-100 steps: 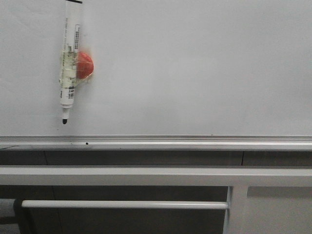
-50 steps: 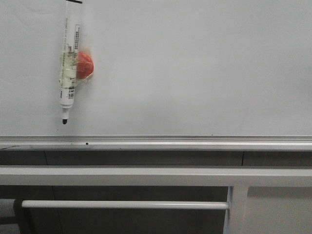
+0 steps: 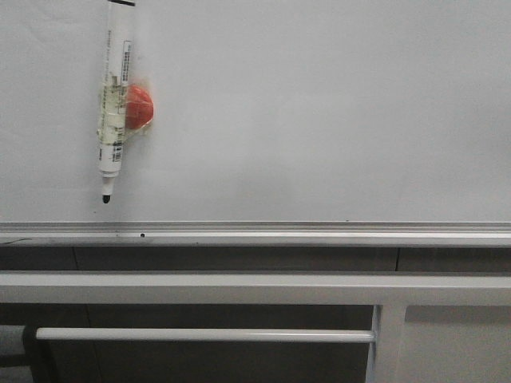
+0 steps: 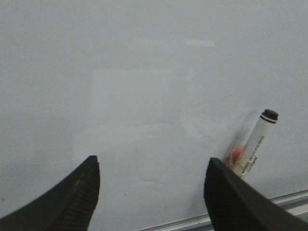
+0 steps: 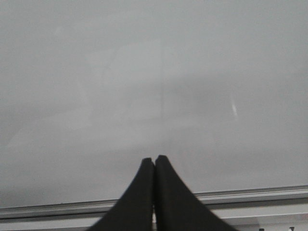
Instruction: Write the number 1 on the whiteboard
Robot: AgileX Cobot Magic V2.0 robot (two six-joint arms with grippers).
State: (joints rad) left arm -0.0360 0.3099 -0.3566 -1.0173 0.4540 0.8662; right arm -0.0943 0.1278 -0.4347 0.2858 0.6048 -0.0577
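The whiteboard fills the upper part of the front view, with its silver edge rail below. No black stroke of the number 1 shows on it in any view. A white marker pen with a black tip hangs tip-down at the board's left, fixed by a red magnet. In the left wrist view my left gripper is open and empty facing the board, with the pen just beyond one finger. My right gripper is shut and empty, facing bare board. Neither gripper shows in the front view.
Below the board are grey-white metal bars with dark panels between them, and a thinner horizontal rail. The edge rail also shows in the right wrist view.
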